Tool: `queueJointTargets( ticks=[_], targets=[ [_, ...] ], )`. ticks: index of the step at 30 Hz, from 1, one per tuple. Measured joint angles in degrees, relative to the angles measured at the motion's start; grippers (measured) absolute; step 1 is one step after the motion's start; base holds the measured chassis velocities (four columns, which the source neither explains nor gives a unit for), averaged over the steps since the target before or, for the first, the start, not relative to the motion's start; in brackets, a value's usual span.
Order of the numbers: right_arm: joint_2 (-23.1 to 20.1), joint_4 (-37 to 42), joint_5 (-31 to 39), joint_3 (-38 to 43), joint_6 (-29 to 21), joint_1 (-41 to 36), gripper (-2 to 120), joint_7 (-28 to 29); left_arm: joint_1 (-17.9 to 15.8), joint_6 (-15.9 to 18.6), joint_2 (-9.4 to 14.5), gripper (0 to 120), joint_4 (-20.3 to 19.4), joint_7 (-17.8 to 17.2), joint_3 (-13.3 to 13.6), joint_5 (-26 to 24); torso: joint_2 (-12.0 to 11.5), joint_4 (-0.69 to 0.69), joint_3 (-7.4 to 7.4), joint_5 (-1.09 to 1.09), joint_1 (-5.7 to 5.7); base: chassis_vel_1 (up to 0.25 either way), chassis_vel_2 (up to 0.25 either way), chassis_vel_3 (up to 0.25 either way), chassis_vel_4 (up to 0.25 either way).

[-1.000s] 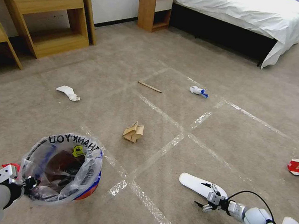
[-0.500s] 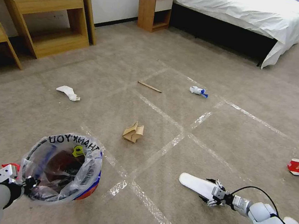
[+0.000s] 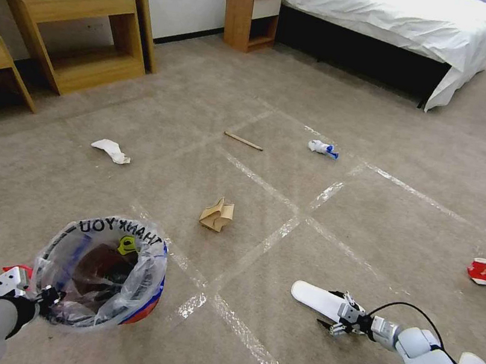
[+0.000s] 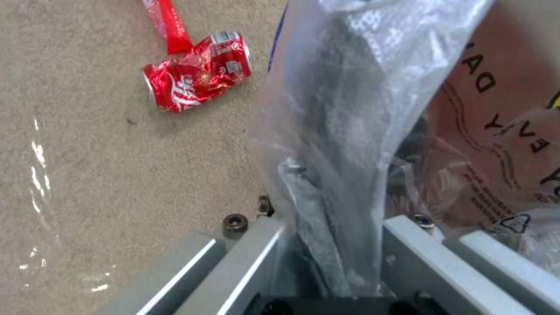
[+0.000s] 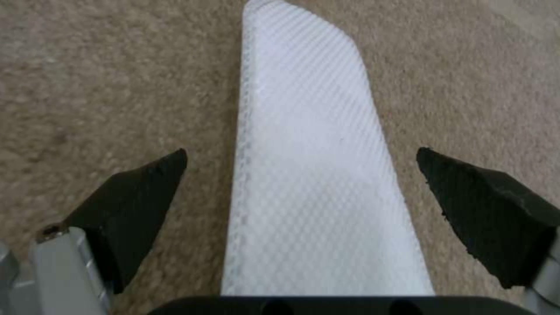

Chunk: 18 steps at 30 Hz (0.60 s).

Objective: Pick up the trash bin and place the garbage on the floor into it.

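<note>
Flat white oblong piece (image 3: pixel 318 298) flat on the floor (image 3: pixel 372 213), right of the trash bin (image 3: pixel 100 270), long axis running from right gripper (image 3: pixel 337 319) away toward the bin; in wrist view lying lengthwise between spread, non-touching black fingertips (image 5: pixel 143 192). Left gripper (image 3: pixel 46 297) clamped on bin's bagged rim, bin upright with mouth facing up, crushed red can (image 4: pixel 197 70) on carpet beside it. Versus half a second earlier: right gripper slightly nearer the bin over the piece's near end, bin and piece unmoved.
</note>
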Motion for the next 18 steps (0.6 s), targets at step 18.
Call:
queueJointTargets(
  ticks=[18],
  targets=[
    [2.13, -2.92, -5.08, -0.12, -0.62, 2.93, 100, 4.14, -1.32, -0.09, -0.34, 0, 1.95, 1.23, 1.72, 1.15, 0.00, 0.00, 0.00, 0.00, 0.00, 0.000, 0.000, 0.000, 0.000]
  ],
)
